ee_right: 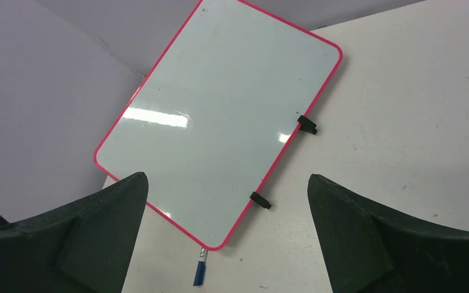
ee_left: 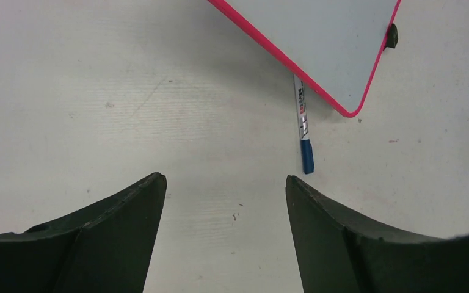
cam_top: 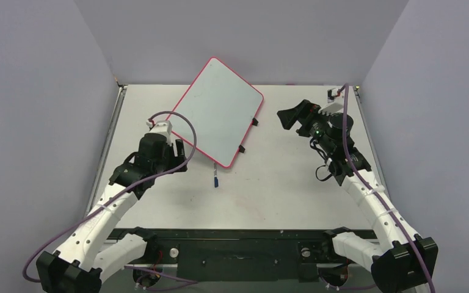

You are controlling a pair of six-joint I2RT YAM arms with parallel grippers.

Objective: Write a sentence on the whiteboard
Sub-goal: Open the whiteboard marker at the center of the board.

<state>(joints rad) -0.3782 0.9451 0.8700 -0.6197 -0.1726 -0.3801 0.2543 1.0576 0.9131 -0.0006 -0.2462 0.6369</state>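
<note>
Whiteboard is blank, ahead of the right pincer and ahead-right of the left pincer; both pincers are spread wide, gripping nothing. Marker lies just ahead of the left one, slightly right of its gap, far end tucked under the board's near corner, so if you yank it out you'll likely shove or tip the board. Close off-centre and the round barrel can roll off.

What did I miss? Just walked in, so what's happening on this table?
Nothing is being held right now. The whiteboard rests blank on the table. A blue-capped marker lies at its near corner, one end seemingly under the rim. The left gripper hovers open near the marker; the right gripper, also open, faces the board.
</note>
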